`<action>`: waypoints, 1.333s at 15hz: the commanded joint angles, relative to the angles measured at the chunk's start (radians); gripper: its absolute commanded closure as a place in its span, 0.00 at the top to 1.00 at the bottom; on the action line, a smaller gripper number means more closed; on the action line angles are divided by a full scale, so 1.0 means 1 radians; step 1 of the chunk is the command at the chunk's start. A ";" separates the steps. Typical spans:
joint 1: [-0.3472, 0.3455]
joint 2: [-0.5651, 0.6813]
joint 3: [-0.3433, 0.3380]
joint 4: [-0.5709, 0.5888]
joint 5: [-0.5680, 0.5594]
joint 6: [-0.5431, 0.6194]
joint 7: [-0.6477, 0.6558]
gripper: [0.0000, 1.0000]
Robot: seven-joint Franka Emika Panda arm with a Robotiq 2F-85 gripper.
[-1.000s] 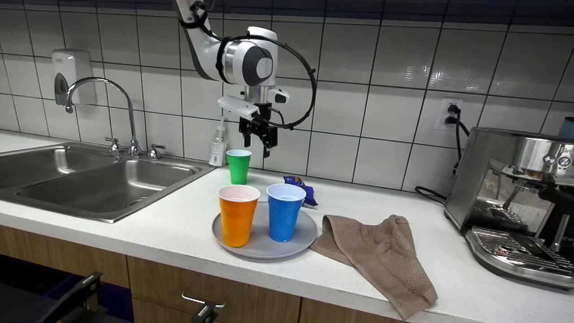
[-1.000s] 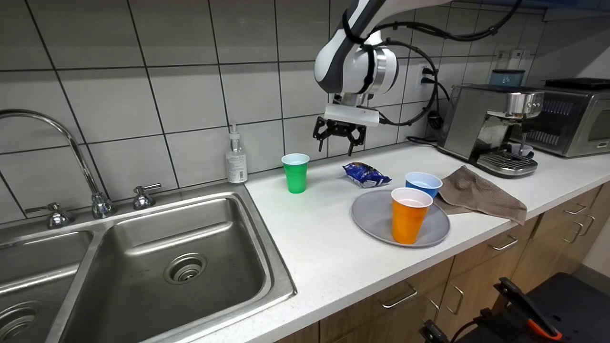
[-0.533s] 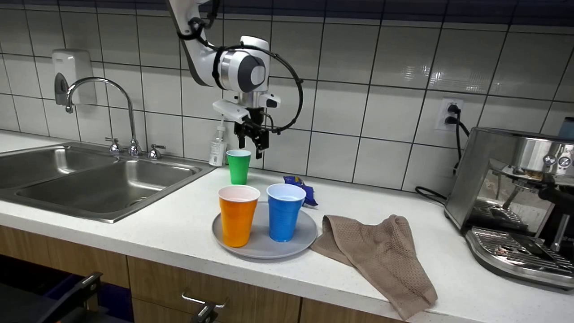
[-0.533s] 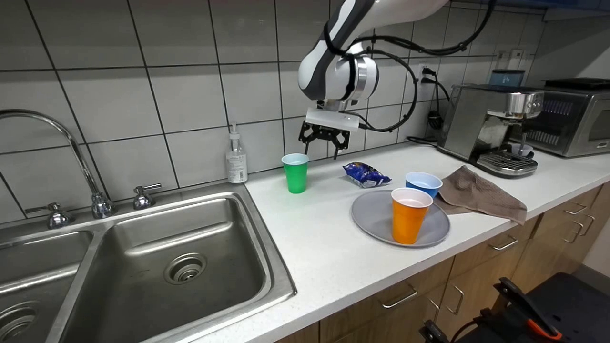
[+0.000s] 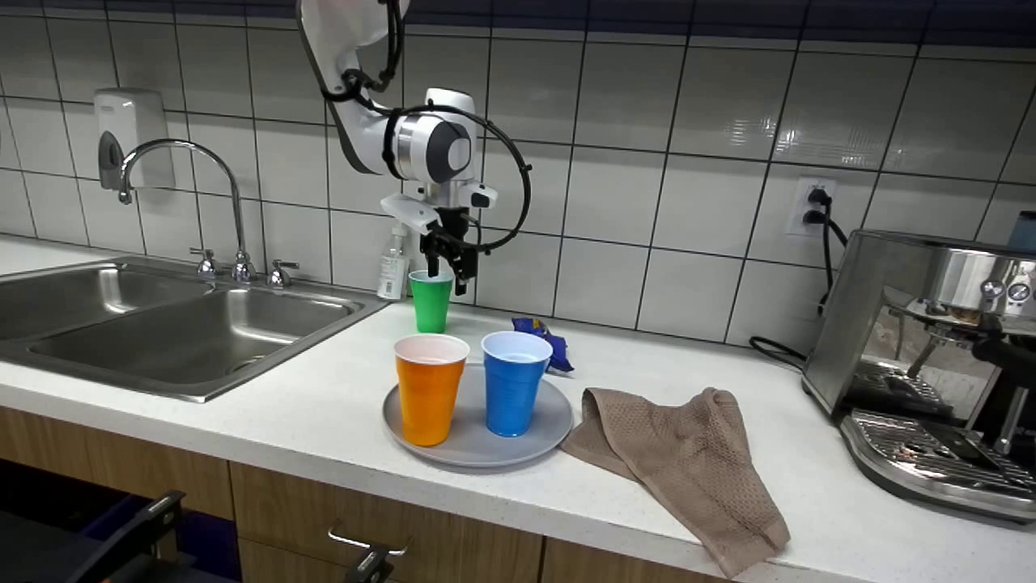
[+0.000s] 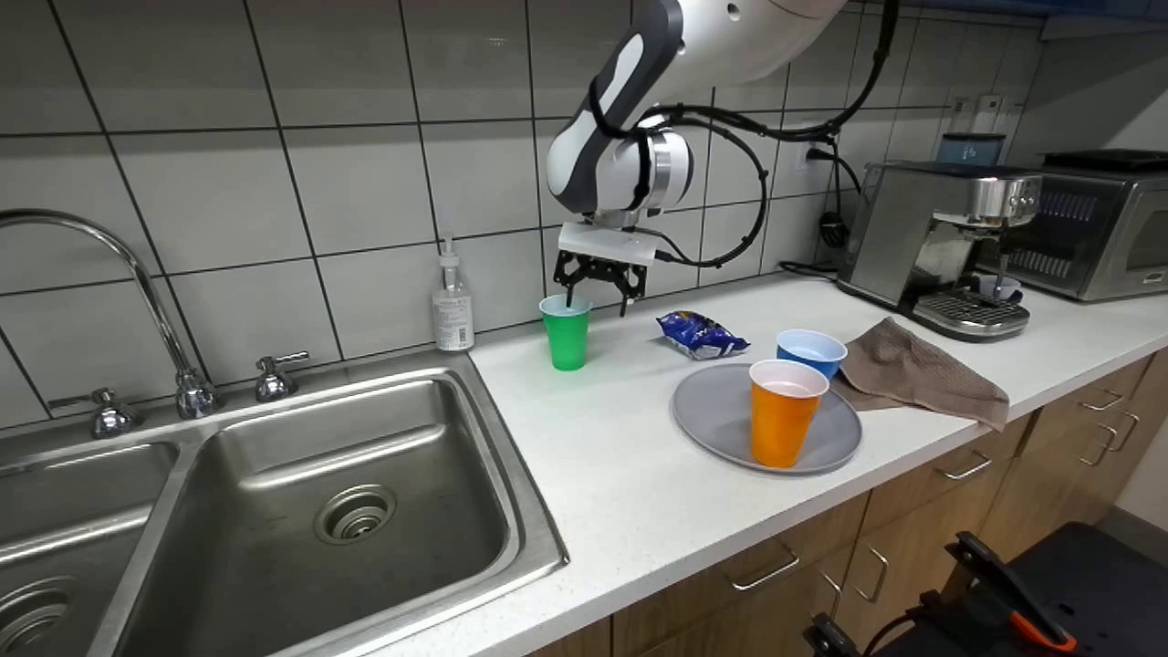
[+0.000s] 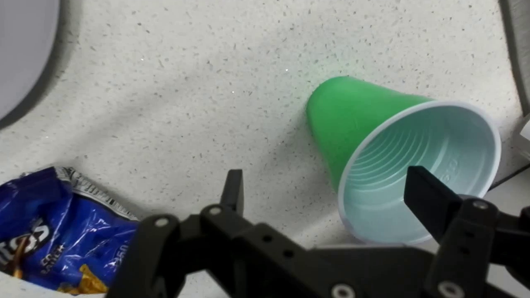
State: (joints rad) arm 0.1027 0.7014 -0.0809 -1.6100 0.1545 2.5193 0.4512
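My gripper (image 7: 325,178) is open, and nothing is between its fingers. It hangs over the back of the counter, beside and partly above an upright green cup (image 7: 343,111) with a pale inside. In the wrist view one fingertip (image 7: 430,190) overlaps the cup's mouth; whether it dips below the rim I cannot tell. The other finger (image 7: 234,190) is over bare counter. In both exterior views the gripper (image 5: 447,281) appears at the green cup (image 6: 568,339), its far finger out to the side. A blue snack bag (image 7: 78,231) lies on the counter on that side.
A grey plate (image 6: 712,420) holds an orange cup (image 5: 426,397) and a blue cup (image 5: 513,397). Beside it lies a brown towel (image 5: 680,453). A soap bottle (image 6: 453,310) stands behind the sink (image 6: 511,474). An espresso machine (image 6: 931,237) is farther along; tiled wall (image 6: 365,192) rises behind.
The gripper has come down and moved sideways toward the sink, from above the snack bag's side to the green cup. It has stayed open, and the cups, plate, bag and towel have not moved.
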 commanded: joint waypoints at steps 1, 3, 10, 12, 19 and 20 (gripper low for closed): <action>0.022 0.062 -0.027 0.101 -0.026 -0.069 0.062 1.00; 0.024 0.076 -0.029 0.120 -0.024 -0.083 0.066 0.75; 0.019 0.085 -0.029 0.136 -0.021 -0.081 0.056 0.27; 0.019 0.083 -0.029 0.136 -0.020 -0.081 0.055 0.12; 0.012 0.071 -0.028 0.121 -0.019 -0.075 0.042 0.01; 0.008 0.062 -0.025 0.113 -0.017 -0.074 0.034 0.01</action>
State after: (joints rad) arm 0.1162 0.7723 -0.1037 -1.5115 0.1512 2.4776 0.4755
